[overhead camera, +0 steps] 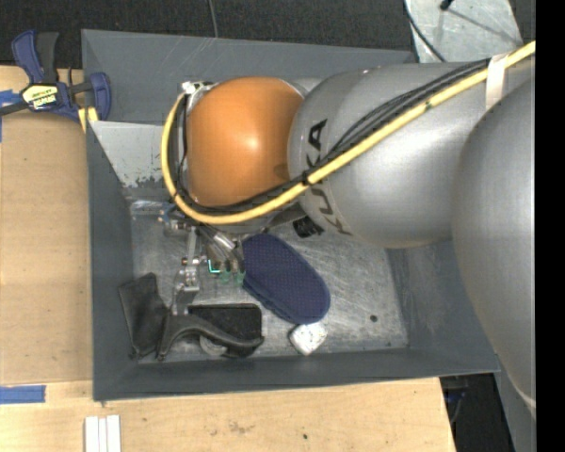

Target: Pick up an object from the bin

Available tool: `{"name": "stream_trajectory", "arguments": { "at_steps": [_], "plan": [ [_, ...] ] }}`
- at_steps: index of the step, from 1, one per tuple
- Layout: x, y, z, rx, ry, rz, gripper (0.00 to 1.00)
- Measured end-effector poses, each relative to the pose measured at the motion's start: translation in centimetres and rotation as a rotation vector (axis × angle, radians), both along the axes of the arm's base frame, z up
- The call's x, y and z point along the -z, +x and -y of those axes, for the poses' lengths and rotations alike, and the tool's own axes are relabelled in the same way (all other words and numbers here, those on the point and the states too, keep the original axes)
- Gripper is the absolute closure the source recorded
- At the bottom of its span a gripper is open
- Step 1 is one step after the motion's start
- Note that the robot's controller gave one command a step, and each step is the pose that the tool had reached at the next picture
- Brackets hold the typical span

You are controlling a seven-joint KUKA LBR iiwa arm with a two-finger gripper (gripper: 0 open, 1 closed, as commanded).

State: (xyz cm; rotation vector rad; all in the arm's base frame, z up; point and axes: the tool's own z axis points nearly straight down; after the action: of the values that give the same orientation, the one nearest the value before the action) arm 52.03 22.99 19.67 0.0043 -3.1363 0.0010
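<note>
arm (405, 158) comes in from the right, silver body covering most of the upper right of the bin (108, 281); orange cover (235, 139) at the wrist sits over the bin's back half, left of middle; yellow and black cables (395, 125) run along the arm and loop round the left side of the cover

bin floor is bare grey metal over most of what can be seen; loose items are bunched along the front, from the front-left corner to about the middle

dark blue oval pad (287, 281) lies flat near mid-floor, long axis slanting from upper left to lower right; its upper end is tucked under the wrist

black curved piece (224, 323) lies along the front wall, left of the pad and close to it; can't tell if they touch; black flat piece (139, 311) is in the front-left corner, up against the curved piece's left end

gripper (190, 276) hangs below the orange cover, pointing down at the floor just left of the pad; its lower end is right above the left end of the black curved piece; contact not clear; can't tell whether the claw is released or clenched; nothing seen held in it

small white chunk (308, 337) by the front wall, just below the pad's lower end
</note>
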Motion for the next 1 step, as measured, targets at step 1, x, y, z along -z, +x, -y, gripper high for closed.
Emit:
{"name": "stream_trajectory", "arguments": {
  "at_steps": [1],
  "plan": [
    [10.01, -2.6, 6.19, -0.155, 0.011, 0.017, 0.0]
  ]
}}
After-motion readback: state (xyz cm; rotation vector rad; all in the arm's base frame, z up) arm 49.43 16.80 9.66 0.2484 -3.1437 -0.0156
